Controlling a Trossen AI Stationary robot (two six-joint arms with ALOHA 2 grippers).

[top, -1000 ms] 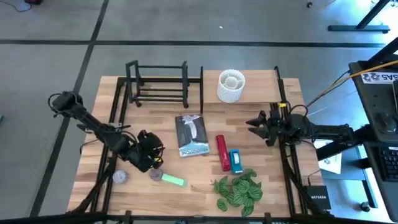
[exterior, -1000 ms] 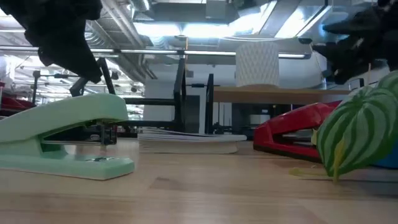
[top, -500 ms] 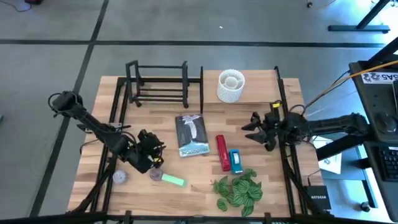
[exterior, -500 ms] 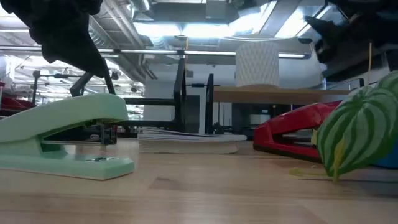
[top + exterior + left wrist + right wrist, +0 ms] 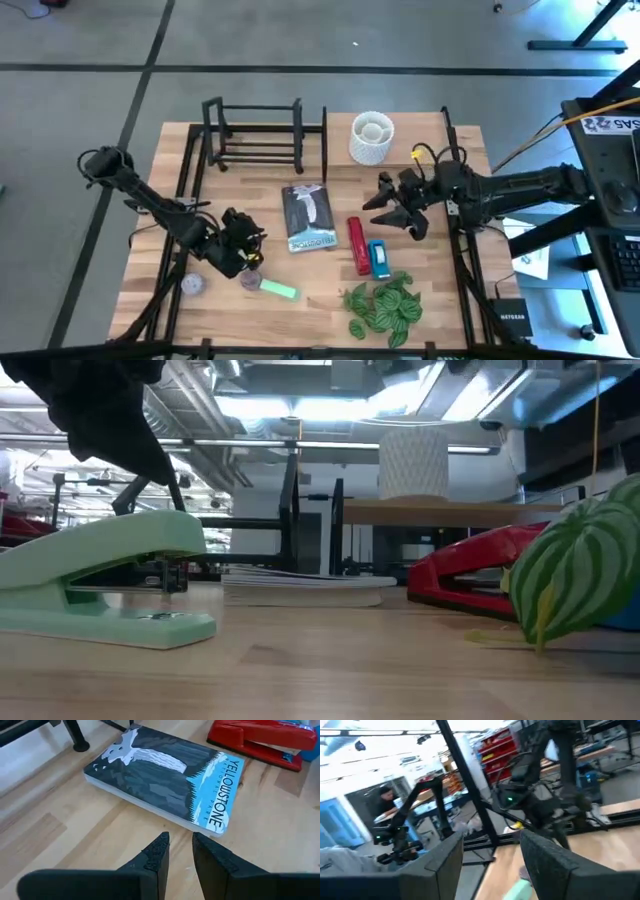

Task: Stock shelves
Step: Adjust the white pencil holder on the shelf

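Wood planks form the tabletop (image 5: 250,210) in the high view, and since a second ago the right gripper (image 5: 392,205) has travelled from the table's right edge toward the centre. It now hangs above the boards, just right of the red stapler (image 5: 357,244) and blue stapler (image 5: 380,259), its fingers spread apart. The left gripper (image 5: 247,247) has stayed at lower left, beside the mint-green stapler (image 5: 272,288). The black thin-barred rack (image 5: 255,135) stands at the upper left of the table. The light-wood shelf board (image 5: 400,140) sits at upper right between black uprights and carries a white ribbed pot (image 5: 371,137); both are well apart from the left gripper. A Yellowstone book (image 5: 308,217) lies mid-table, and green striped leaves (image 5: 383,308) lie at the bottom.

From the low view, the dark shape that filled the upper right a second ago is gone. The mint-green stapler (image 5: 105,585) fills the left foreground, with the left arm's dark bulk above it at upper left. The rack (image 5: 290,510) and the shelf board (image 5: 440,512) with its pot (image 5: 412,462) stand far behind.

Through the left wrist view, the two dark textured fingers (image 5: 157,857) sit close together with a narrow gap, holding nothing, just short of the glossy book (image 5: 165,777).

At the right wrist view, the right gripper's fingers (image 5: 445,862) stand wide apart at the bottom, with the room beyond.
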